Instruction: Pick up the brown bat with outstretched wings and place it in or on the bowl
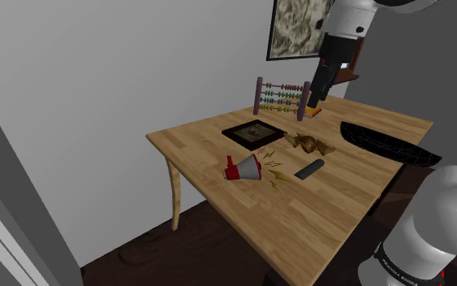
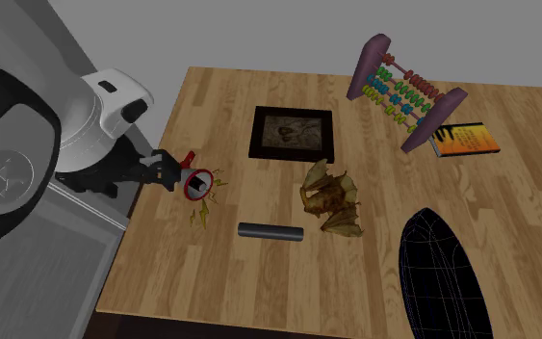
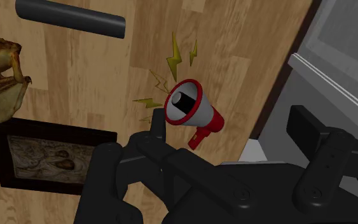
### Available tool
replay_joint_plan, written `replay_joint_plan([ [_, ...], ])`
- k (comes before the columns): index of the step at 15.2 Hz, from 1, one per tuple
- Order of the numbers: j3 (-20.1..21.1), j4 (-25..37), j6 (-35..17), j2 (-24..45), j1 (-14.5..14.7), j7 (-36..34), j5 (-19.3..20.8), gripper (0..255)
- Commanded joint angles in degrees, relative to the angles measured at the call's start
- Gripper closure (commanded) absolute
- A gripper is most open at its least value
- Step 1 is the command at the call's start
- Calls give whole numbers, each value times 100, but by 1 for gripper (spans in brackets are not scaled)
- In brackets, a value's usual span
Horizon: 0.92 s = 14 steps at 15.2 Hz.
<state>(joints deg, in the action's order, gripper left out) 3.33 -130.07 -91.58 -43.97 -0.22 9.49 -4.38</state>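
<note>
Brown bat (image 2: 330, 197) lies ungrasped near the black bowl (image 2: 442, 279). Your gripper (image 3: 229, 126) hangs empty, jaws apart. Bring it over the bat next.

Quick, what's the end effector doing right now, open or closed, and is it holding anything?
End effector: open, holding nothing; the brown bat lies on the table.

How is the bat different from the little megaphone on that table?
The bat is brown; the megaphone is red and white with yellow bolts around it. The bat sprawls flat with wings spread; the megaphone is a cone on its side. Both rest on the wooden table.
</note>
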Motion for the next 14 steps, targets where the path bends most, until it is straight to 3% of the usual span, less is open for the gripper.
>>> replay_joint_plan([
  [1,0,0,0,0,0,0,0,0],
  [14,-1100,-1073,-1937,826,-335,1627,830,0],
])
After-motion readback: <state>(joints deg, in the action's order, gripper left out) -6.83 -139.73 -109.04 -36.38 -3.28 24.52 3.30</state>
